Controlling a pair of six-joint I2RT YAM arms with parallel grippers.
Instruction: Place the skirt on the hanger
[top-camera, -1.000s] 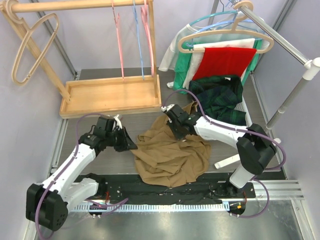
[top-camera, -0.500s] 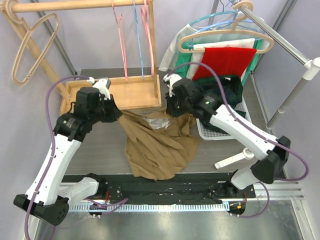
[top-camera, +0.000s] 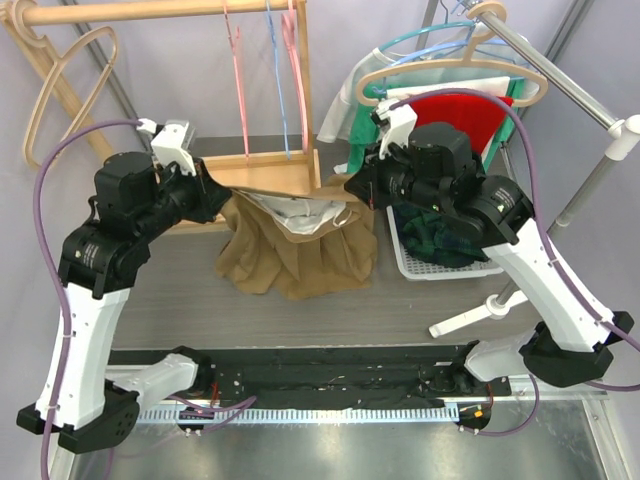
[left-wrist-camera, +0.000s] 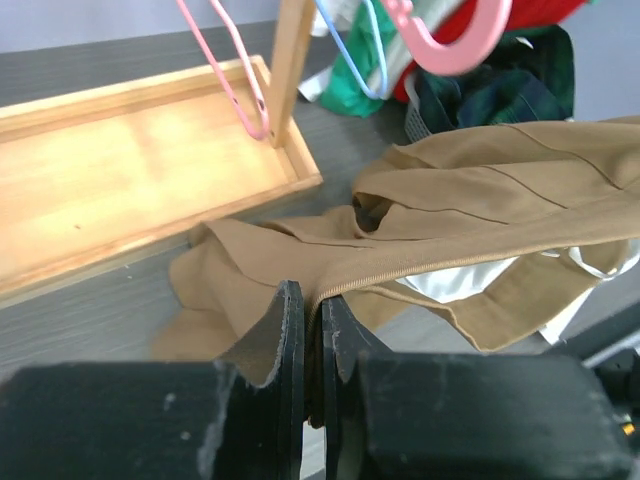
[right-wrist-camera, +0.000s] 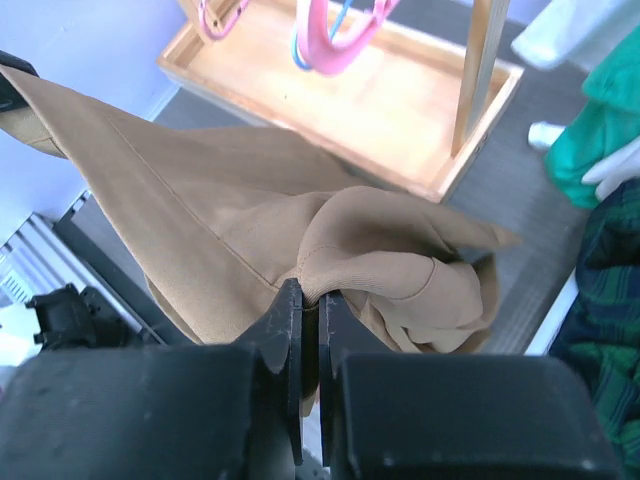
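Note:
The tan skirt (top-camera: 290, 245) hangs stretched between both grippers above the table, its waistband taut and its white lining showing. My left gripper (top-camera: 212, 190) is shut on the waistband's left end; the left wrist view shows the tan waistband (left-wrist-camera: 420, 265) pinched between the fingers. My right gripper (top-camera: 350, 190) is shut on the right end, with bunched fabric (right-wrist-camera: 390, 270) in its jaws. Pink and blue hangers (top-camera: 240, 90) hang from the wooden rack's rail behind the skirt. A beige hanger (top-camera: 60, 95) hangs at the rack's left end.
The wooden rack's tray base (top-camera: 270, 170) lies right behind the skirt. A white basket (top-camera: 415, 265) with a dark plaid garment (top-camera: 450, 235) stands at the right. A metal rail (top-camera: 560, 85) carries hung green, white and red clothes (top-camera: 450, 115). A white rail foot (top-camera: 465, 320) lies on the table.
Both grippers have risen and moved back with the skirt. It has gone from a heap on the table to hanging spread between them, near the wooden rack.

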